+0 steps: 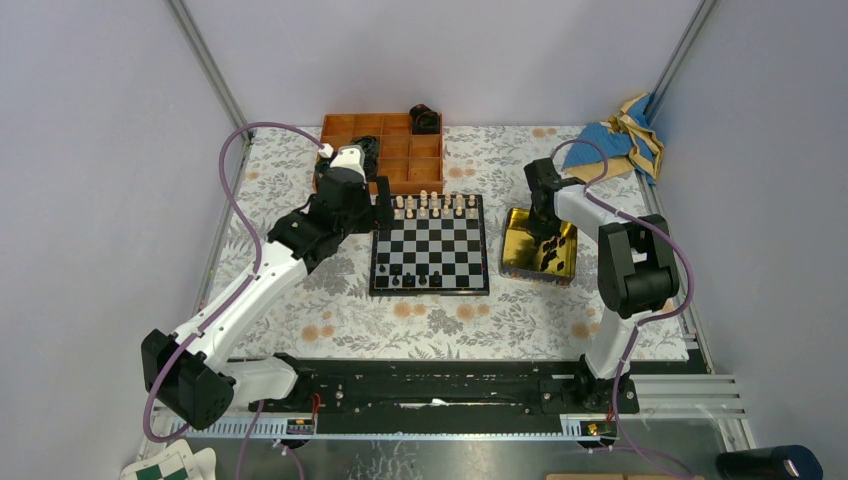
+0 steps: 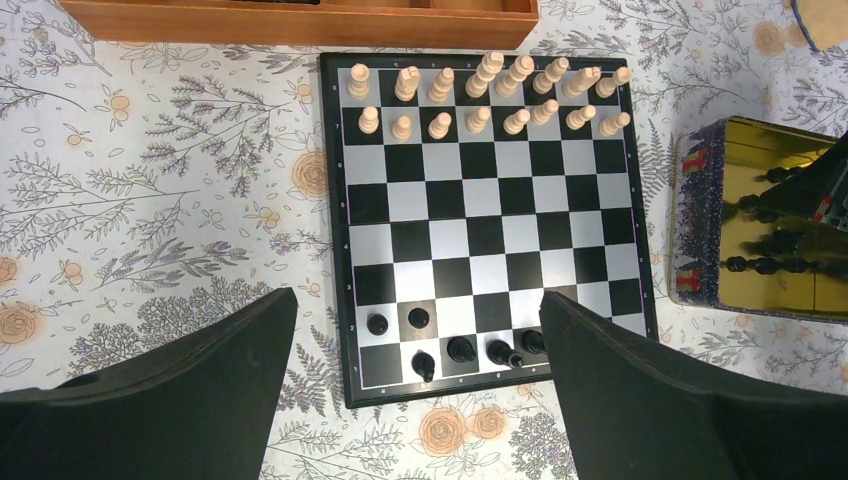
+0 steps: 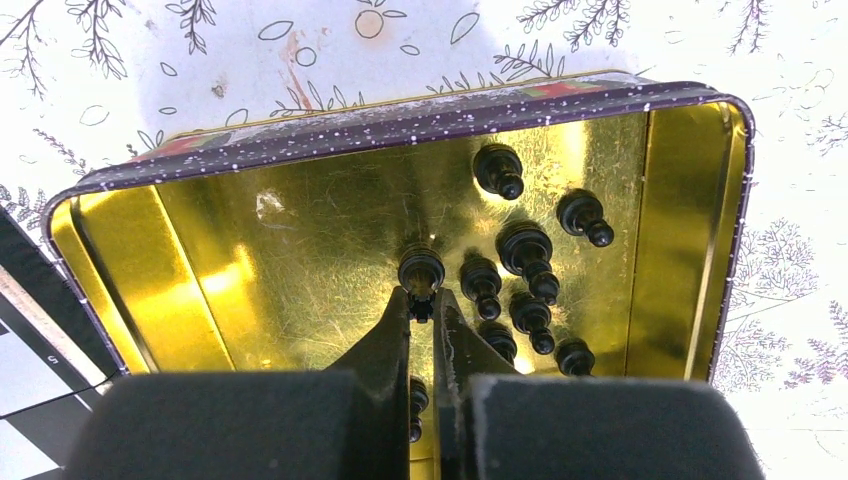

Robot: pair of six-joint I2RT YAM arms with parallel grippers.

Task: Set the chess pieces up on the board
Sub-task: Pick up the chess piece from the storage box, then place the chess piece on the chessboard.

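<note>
Okay, right gripper (image 3: pixel 421 305): pinched shut on one black chess piece (image 3: pixel 421 268), by its narrow end.
Lift: I'd go straight up, since the other pieces (image 3: pixel 525 250) lie just beside it.
Pieces: small, turned, glossy.
Tin (image 3: pixel 300 250): mirror-gold floor, speckled dark rim, off the board's (image 2: pixel 485 235) right edge.
Left gripper (image 2: pixel 418 310): jaws wide apart, over the board's far left corner.

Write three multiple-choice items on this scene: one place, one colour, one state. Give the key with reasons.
1. Where do the unplaced black pieces lie? A in a bowl; B in the tin; C in a bag.
2. The tin's inside is: A gold; B red; C blue.
3. The right claw is: A wide open; B closed on a black piece; C holding a cream piece.
Key: B, they rest on its floor; A, floor and walls shine gold; B, its fingers pinch the piece's top.
</note>
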